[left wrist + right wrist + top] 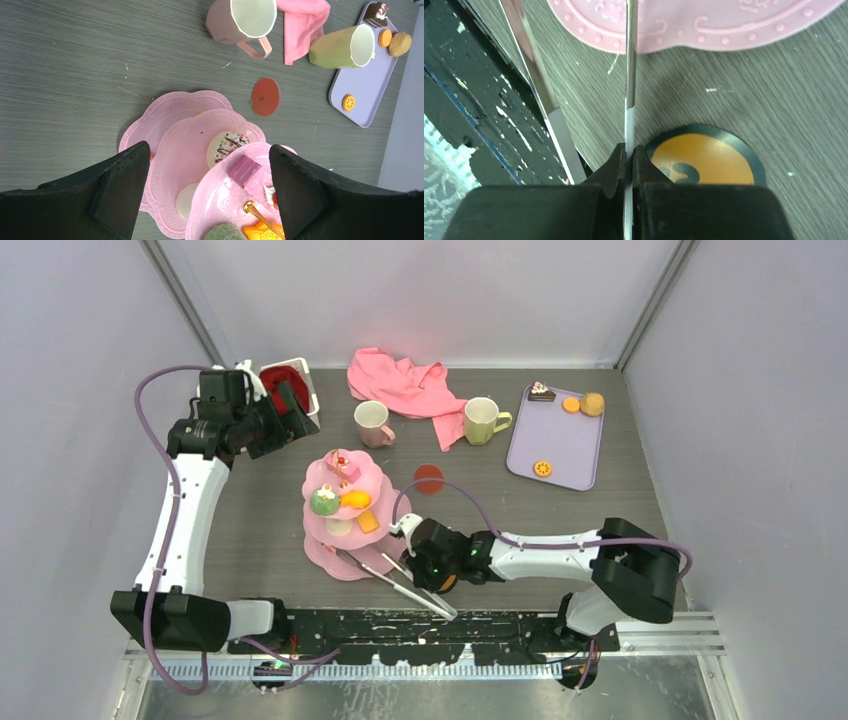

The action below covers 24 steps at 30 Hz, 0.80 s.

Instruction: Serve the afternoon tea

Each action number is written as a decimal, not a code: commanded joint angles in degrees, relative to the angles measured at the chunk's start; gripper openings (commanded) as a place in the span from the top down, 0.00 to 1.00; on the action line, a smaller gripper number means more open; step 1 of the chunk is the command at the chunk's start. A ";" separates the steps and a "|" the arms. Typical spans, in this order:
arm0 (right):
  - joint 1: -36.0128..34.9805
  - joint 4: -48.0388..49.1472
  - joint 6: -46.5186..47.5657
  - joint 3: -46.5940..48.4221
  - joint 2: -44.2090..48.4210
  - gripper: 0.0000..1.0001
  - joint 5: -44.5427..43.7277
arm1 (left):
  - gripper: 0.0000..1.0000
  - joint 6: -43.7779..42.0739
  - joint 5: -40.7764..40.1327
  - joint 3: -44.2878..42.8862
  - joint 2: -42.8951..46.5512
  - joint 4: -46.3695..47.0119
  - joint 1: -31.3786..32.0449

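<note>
Pink cake stand (185, 145) lies ahead of spread L jaws, apart.

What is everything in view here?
cake stand: one, pink, table centre.
toy pastries: several on stand, four on tray, mixed colours.
pale pink mug: one, behind stand.
yellow-green mug: one, beside tray.
cloth: one, pink, between mugs, far side.
tray: one, lilac, far right.
basket: one, white, red inside, far left.
red disc: one, right of stand.
orange disc: one, beneath right fingers.
tongs: one, metal, near edge.
left fingers: black, open, raised by basket.
right fingers: black, shut on tongs.
</note>
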<state>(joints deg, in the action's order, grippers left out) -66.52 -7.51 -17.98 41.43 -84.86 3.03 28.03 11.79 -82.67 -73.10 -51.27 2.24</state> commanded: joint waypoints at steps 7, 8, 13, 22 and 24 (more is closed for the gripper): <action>-0.10 -10.99 -0.31 -1.46 12.60 0.99 -6.20 | 0.12 -0.35 0.71 -1.26 0.78 1.41 -0.22; -0.08 -12.26 -1.10 -1.79 13.82 0.99 -7.46 | 0.12 -0.30 0.77 -1.20 0.77 1.55 -0.26; 1.04 -20.94 -7.77 -1.24 17.34 0.99 -18.52 | 0.12 0.04 1.05 -0.91 0.77 2.04 -0.22; 10.56 -26.52 -10.65 2.07 17.95 0.99 -26.24 | 0.12 0.19 1.51 -0.88 0.77 2.22 -0.22; 16.70 -25.58 -10.59 2.26 17.66 0.99 -25.11 | 0.12 0.23 1.44 -0.75 0.79 2.25 -0.21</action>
<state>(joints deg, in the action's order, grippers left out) -57.39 -33.45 -26.65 40.49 -68.45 -18.63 28.12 12.14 -82.67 -73.10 -51.18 2.24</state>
